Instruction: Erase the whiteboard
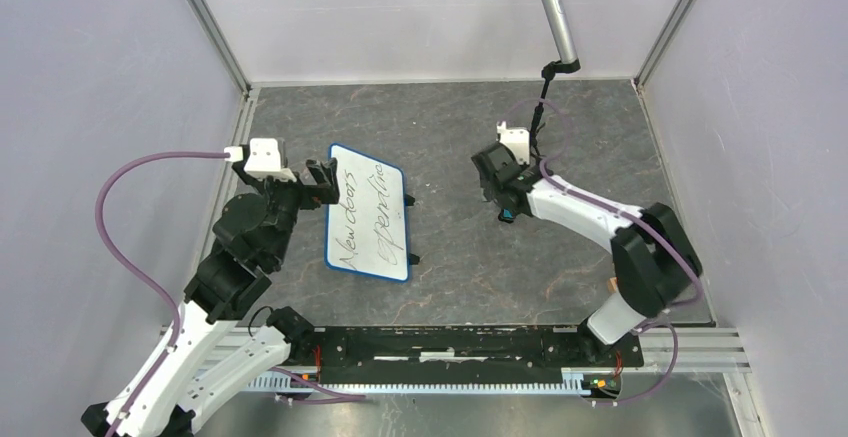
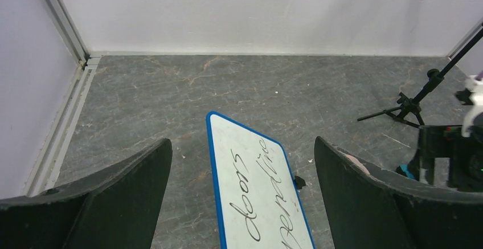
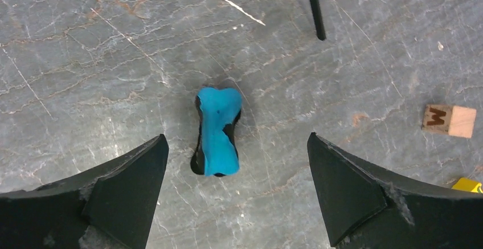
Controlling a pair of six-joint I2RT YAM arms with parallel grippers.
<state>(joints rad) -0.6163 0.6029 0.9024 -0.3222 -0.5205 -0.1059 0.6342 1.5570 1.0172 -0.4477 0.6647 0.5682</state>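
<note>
The whiteboard (image 1: 368, 213) lies flat on the dark table at centre left, blue-rimmed, with black handwriting on its face. My left gripper (image 1: 322, 179) is open high above the board's far left edge; in the left wrist view the board (image 2: 256, 192) shows between and below the spread fingers. The small blue eraser (image 3: 217, 130) lies on the table right of centre. My right gripper (image 1: 503, 200) is open above it, the eraser showing as a blue bit (image 1: 508, 216) under the fingers. In the right wrist view the eraser lies just ahead of the gap, nearer the left finger (image 3: 122, 186).
A black mini tripod stand (image 1: 541, 97) with a silver microphone (image 1: 549, 7) stands at the back right; it also shows in the left wrist view (image 2: 413, 103). A small wooden block (image 3: 449, 120) and a yellow piece (image 3: 470, 185) lie right of the eraser. Walls enclose three sides.
</note>
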